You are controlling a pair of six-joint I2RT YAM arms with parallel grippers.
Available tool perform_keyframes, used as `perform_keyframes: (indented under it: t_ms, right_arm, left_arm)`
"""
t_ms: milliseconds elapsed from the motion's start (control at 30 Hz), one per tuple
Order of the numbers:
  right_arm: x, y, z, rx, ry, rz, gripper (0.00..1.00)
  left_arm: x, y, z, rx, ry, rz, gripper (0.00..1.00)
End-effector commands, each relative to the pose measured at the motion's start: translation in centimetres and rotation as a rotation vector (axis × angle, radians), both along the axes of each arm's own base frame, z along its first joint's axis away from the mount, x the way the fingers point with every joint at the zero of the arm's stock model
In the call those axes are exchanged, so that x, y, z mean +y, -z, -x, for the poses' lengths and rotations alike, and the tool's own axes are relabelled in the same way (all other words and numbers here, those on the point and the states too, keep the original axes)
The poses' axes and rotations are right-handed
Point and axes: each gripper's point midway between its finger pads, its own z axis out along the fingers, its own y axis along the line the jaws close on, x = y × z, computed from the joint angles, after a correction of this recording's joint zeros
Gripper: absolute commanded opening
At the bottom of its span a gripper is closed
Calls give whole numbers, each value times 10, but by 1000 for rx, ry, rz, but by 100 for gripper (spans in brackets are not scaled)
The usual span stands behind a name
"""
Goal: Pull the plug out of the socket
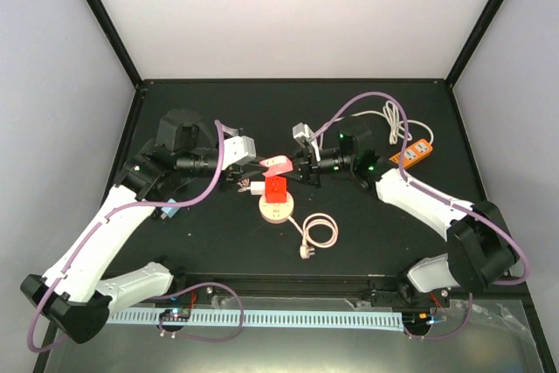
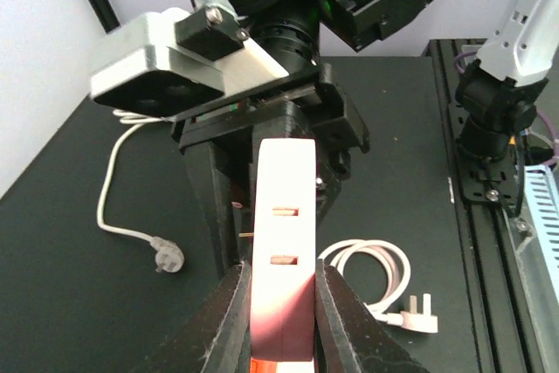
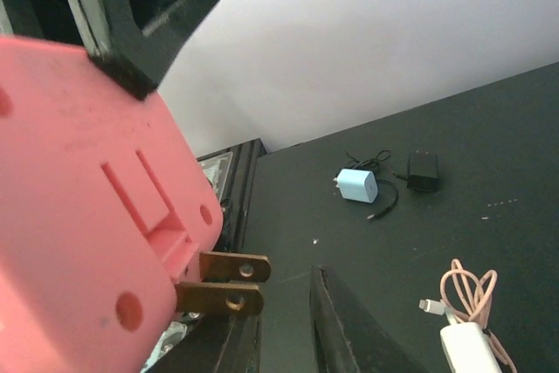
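The left gripper [image 2: 282, 284] is clamped on the pink plug [image 2: 282, 216], raised near the red socket [image 1: 276, 189] at mid-table, prongs [image 3: 229, 281] bare. The right gripper [image 3: 284, 338] sits just right of it, jaws narrow; whether it grips anything cannot be told. The pull looks done; next, probably set the plug down.

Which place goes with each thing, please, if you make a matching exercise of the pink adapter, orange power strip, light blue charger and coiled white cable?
1 pink adapter
2 orange power strip
3 light blue charger
4 coiled white cable

A beside the left arm
B between the left fingers
C far right of the table
D just right of the wooden disc

Pairs: 1-B, 2-C, 3-A, 4-D.
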Motion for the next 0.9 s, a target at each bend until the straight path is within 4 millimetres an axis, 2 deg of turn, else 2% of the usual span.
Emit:
perform_keyframes:
  t_ms: [0,200,500,667,733,867]
  right_arm:
    - [-1,-31,12,-47,-53,-73,20]
    - [-6,-45,36,-41,-166,-137,20]
    - [-10,-48,71,-28,-327,-138,19]
    - [-13,-56,87,-4,-399,-140,19]
    - [-14,-61,90,7,-412,-141,20]
    - [-12,-69,83,-3,-373,-146,25]
  left_arm:
    - [-4,8,13,54,63,14,1]
    - [-6,16,10,84,48,16,2]
    - [-5,21,-5,117,-29,12,2]
    - [-4,31,-10,119,-54,-11,1]
    - [-4,33,-9,119,-45,-11,2]
    - [-6,36,2,143,17,-19,2]
